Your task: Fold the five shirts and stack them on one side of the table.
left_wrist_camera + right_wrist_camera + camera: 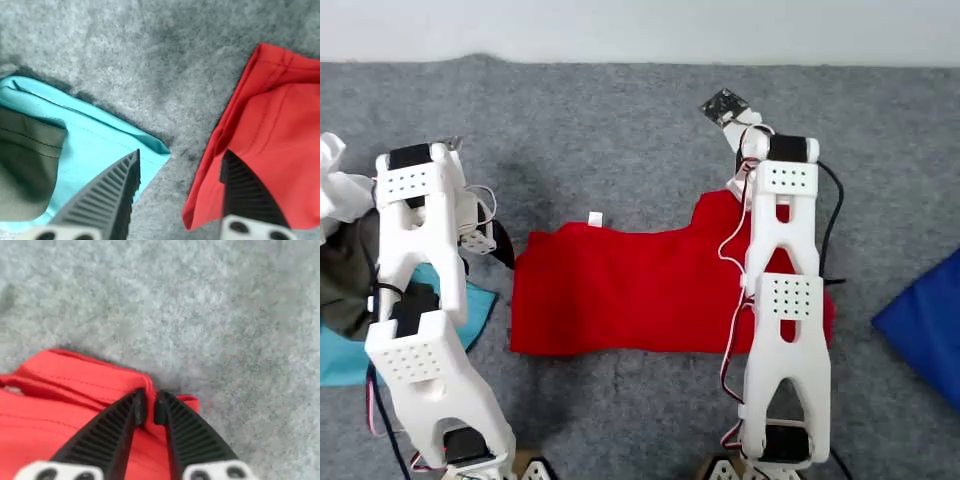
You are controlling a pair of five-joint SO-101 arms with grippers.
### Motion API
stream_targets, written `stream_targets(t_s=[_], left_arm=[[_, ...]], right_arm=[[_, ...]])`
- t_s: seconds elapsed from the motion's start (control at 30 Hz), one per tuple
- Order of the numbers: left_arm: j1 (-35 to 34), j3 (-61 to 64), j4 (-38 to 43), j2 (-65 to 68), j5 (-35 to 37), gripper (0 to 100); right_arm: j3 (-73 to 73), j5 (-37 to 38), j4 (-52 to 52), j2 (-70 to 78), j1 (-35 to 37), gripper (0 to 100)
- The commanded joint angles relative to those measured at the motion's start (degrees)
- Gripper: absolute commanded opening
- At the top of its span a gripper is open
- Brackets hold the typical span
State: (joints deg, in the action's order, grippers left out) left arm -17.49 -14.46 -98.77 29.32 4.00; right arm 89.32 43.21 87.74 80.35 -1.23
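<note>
Overhead, grey felt table [620,120] carries a red shirt [620,295] laid out at centre. A heap of teal shirt [100,145], olive shirt [25,160] and white shirt [340,185] sits at 9 o'clock, and a blue shirt [930,320] lies at the 3 o'clock edge. Right gripper [151,395] is pinched tight on the red shirt's 1 o'clock corner; left gripper [181,155], jaws wide apart, hangs above the bare strip between teal shirt and red shirt's 9 o'clock edge.

Centre: spread shirt [620,295]; left: shirt pile [345,275]; right edge: lone shirt [925,325].
</note>
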Motion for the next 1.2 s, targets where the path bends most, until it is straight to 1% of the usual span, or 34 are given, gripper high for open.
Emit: stream_targets(t_s=[0.0,0.3,0.57,0.73,1.03,1.17], left_arm=[[0.0,0.0,-1.7,-0.9,0.4,25],[0.0,0.0,-1.7,-0.5,0.4,25],[0.0,0.0,-1.7,-0.5,0.5,25],[0.0,0.0,-1.7,-0.4,0.5,25],[-0.1,0.0,-1.7,-0.4,0.5,25],[-0.1,0.0,-1.7,-0.4,0.5,25]], right_arm=[[4.3,2.6,2.4,0.7,-0.9,0.8],[7.1,2.7,7.2,0.3,-0.7,0.9],[7.0,2.8,14.8,-6.1,-0.4,0.9],[7.0,5.5,15.2,-10.2,0.0,0.9],[6.9,5.5,15.5,-13.7,0.9,0.9],[1.2,5.5,15.5,-17.5,0.9,0.9]])
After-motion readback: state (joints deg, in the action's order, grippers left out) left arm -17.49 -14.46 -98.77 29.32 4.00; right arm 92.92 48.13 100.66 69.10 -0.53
